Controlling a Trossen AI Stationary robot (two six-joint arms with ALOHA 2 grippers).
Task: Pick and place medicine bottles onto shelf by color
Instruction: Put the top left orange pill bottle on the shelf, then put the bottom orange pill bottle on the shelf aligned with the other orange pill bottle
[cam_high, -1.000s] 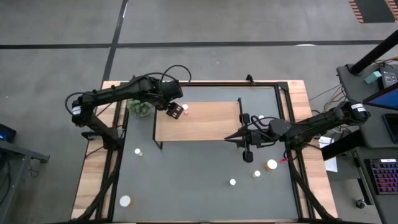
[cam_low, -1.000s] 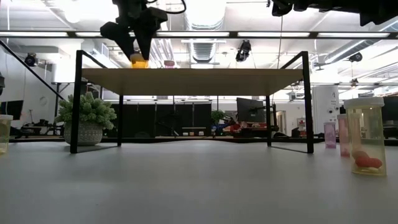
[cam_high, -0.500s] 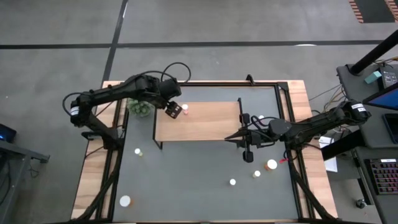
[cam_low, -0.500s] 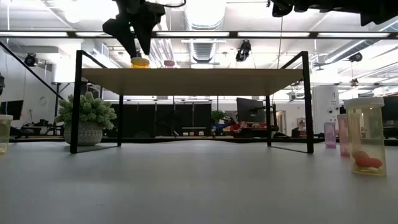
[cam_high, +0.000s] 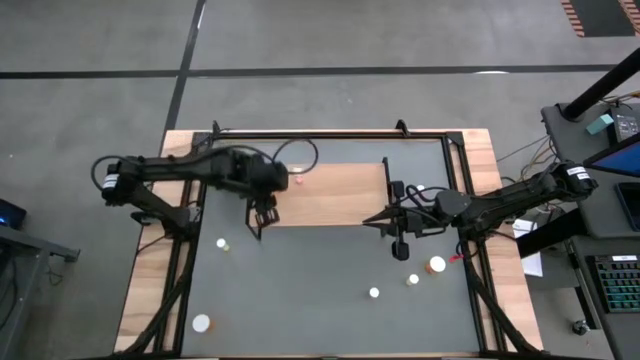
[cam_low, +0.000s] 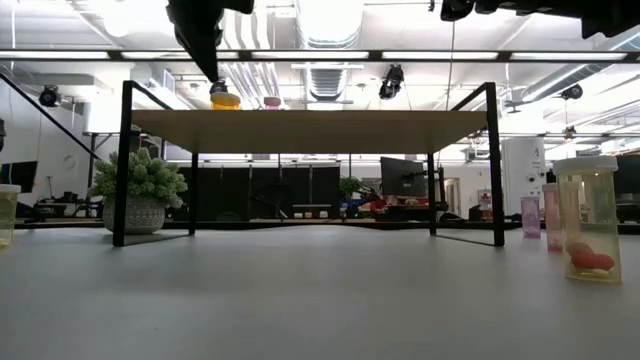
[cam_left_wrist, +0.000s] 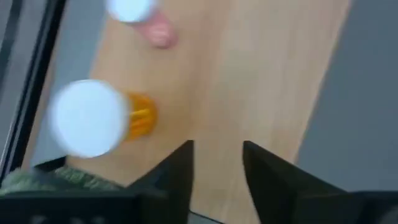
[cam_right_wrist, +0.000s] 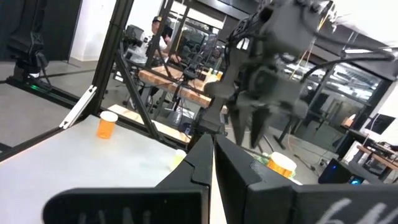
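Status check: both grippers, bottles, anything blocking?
Left gripper empty over shelf edge. Right gripper shut, waiting at shelf's right end. Orange bottle and pink bottle on shelf. Nothing in the way.

Bright, even light from overhead, with motion blur on my left wrist picture.
Ceiling strip lights (cam_low: 330, 55) glare white in my low view, leaving the shelf (cam_low: 310, 130) underside shaded and backlit. From above, the table (cam_high: 300, 290) looks flat and nearly shadowless. My left wrist view smears the orange bottle (cam_left_wrist: 99, 118); my right wrist view blurs my other arm.
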